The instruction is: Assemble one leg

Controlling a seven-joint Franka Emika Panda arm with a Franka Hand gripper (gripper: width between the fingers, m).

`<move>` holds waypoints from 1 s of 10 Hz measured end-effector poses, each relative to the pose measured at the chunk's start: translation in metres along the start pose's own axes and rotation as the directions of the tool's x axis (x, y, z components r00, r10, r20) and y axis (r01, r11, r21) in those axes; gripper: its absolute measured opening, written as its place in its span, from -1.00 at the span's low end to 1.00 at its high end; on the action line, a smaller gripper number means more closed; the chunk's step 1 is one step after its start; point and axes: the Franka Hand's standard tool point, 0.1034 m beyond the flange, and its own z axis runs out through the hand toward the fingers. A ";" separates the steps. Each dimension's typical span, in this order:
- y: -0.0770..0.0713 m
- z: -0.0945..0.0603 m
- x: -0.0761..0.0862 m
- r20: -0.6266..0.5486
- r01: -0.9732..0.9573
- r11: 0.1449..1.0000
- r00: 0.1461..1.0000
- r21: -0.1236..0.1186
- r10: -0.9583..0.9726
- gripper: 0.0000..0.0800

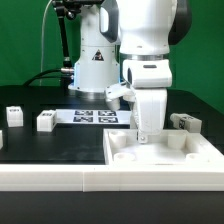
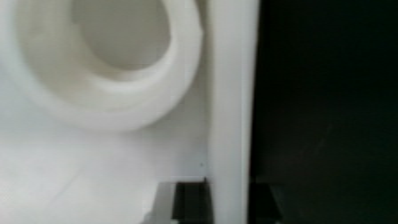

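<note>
Leg [image 1: 46, 120] loose on black table [image 1: 60, 145], green backdrop [image 1: 25, 50] behind; gripper [image 1: 143, 136] opening indiscernible at white top [image 1: 150, 172].

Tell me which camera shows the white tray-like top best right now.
The exterior view: most of the tray-like top shows there, with its rim and corner recesses visible. The wrist view gives only a blurred close-up of one round recess and a rim edge.

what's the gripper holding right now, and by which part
Probably the top, by its rim: the gripper straddles the rim, one finger on each side. Whether it actually clamps it cannot be told.
</note>
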 end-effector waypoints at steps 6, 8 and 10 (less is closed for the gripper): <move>0.000 0.000 -0.001 0.000 -0.003 1.000 1.000 0.001 0.003 0.58; 0.000 0.000 -0.002 0.000 -0.003 1.000 1.000 0.001 0.003 0.61; -0.002 -0.017 0.009 0.013 -0.066 0.998 0.998 -0.005 0.066 0.62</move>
